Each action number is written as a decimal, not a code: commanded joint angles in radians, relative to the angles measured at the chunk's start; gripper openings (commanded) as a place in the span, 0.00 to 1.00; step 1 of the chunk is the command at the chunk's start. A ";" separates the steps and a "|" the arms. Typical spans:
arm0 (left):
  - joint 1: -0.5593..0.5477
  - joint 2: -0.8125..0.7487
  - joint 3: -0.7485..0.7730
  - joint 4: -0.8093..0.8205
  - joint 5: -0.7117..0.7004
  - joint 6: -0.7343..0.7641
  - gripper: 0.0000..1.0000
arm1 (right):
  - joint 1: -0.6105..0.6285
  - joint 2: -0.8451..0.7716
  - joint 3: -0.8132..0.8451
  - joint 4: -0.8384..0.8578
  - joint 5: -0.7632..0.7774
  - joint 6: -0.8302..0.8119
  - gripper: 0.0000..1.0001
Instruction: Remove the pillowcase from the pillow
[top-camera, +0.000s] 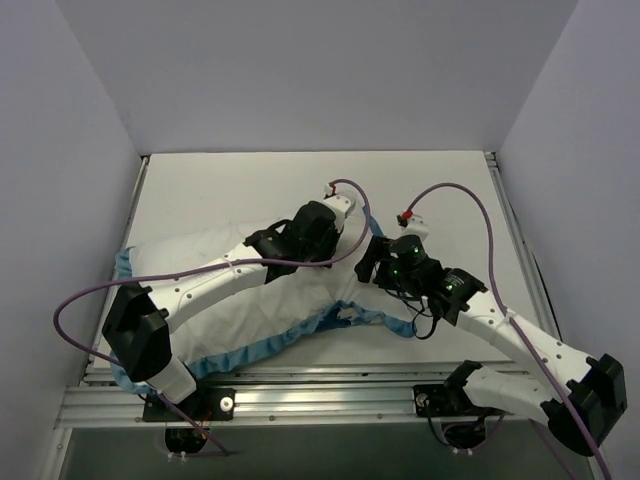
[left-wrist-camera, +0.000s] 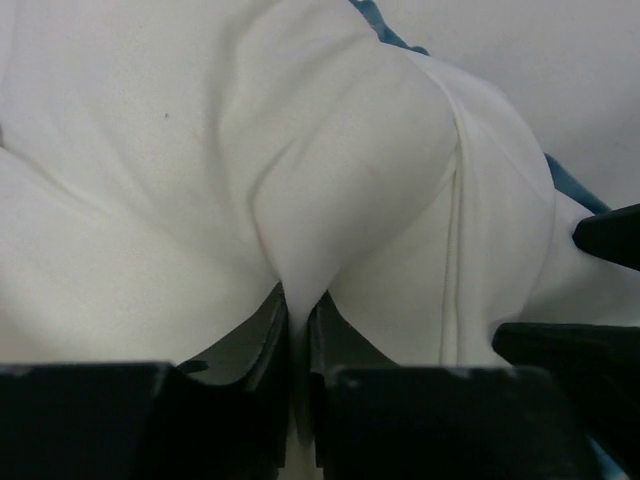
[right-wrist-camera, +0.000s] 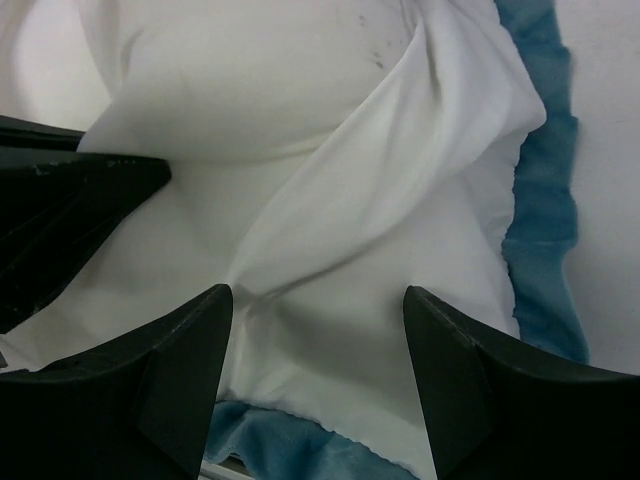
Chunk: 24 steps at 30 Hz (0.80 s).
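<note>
The pillowcase (top-camera: 240, 320) lies across the table with its white inside outward and its blue ruffled trim (top-camera: 255, 349) along the near edge. At its open end the plump white pillow (left-wrist-camera: 340, 170) bulges out. My left gripper (left-wrist-camera: 297, 310) is shut on a pinched fold of that bulge. Beside it runs the pillowcase's hemmed edge (left-wrist-camera: 500, 200). My right gripper (right-wrist-camera: 318, 300) stands open just above a loose white flap of the pillowcase (right-wrist-camera: 400, 200), with blue trim (right-wrist-camera: 545, 200) to its right and below. From above, the left gripper (top-camera: 350, 225) and right gripper (top-camera: 368, 262) sit close together.
Grey walls close in the white table (top-camera: 430, 190) on three sides. A metal rail (top-camera: 330, 385) carries the arm bases along the near edge. Purple cables (top-camera: 470, 200) loop above both arms. The left gripper's black fingers (right-wrist-camera: 70, 200) reach into the right wrist view.
</note>
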 joint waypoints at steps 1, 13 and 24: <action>0.005 0.009 -0.018 0.014 0.045 -0.029 0.13 | 0.063 0.048 0.060 0.012 0.111 0.033 0.64; 0.016 -0.045 -0.058 0.020 0.042 -0.098 0.02 | 0.103 0.166 0.064 -0.024 0.284 0.050 0.43; 0.197 -0.162 -0.023 -0.023 0.091 -0.242 0.02 | 0.003 0.007 -0.092 -0.134 0.328 0.060 0.00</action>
